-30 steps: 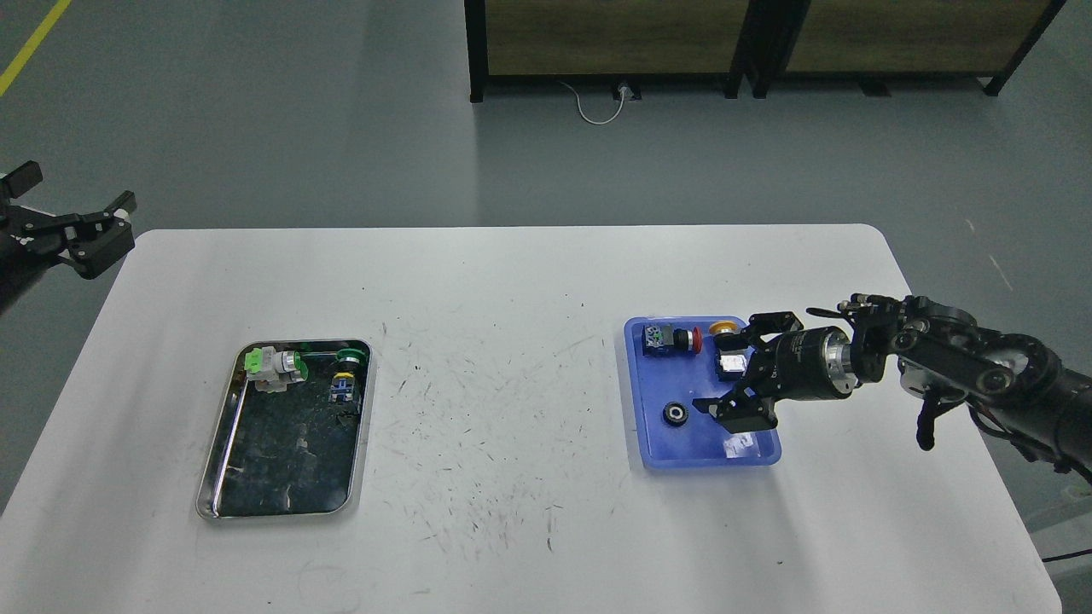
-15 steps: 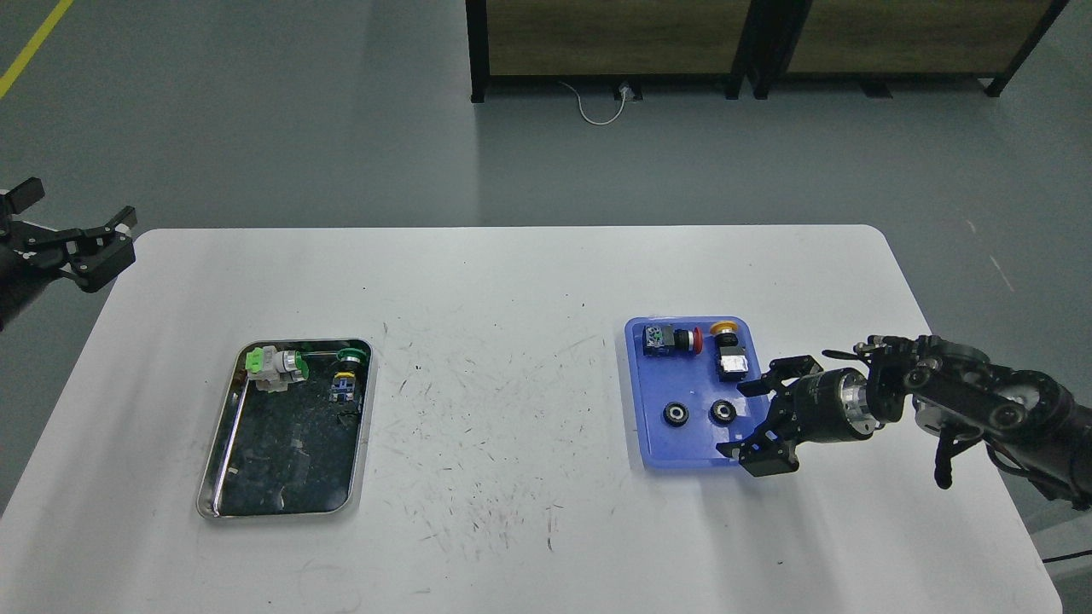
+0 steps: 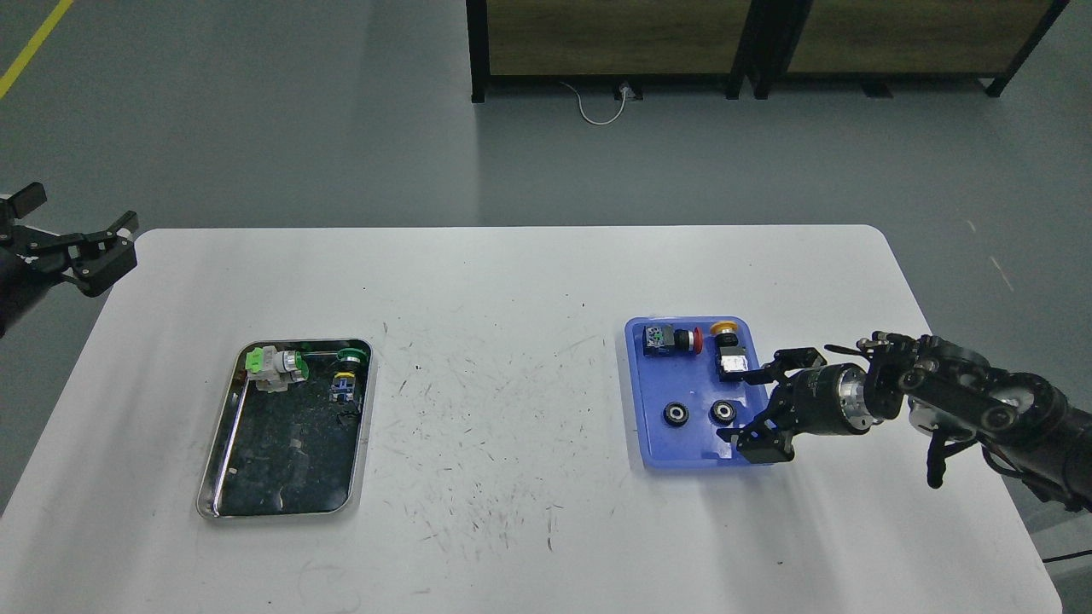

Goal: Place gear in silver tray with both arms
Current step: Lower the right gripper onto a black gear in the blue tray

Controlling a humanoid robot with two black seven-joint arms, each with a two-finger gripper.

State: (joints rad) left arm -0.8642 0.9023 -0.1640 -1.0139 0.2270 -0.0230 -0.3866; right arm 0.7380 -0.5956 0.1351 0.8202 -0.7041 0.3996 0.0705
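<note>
Fingers [image 3: 751, 409] of right arm spread apart over glossy blue plastic tray [image 3: 682, 452] rim.

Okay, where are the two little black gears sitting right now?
In the head view, both gears lie side by side in the near half of the blue tray on the table's right side, just left of the right gripper.

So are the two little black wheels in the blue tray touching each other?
Apart. The head view shows blue tray floor between the left wheel and the right wheel, side by side in the blue tray.
</note>
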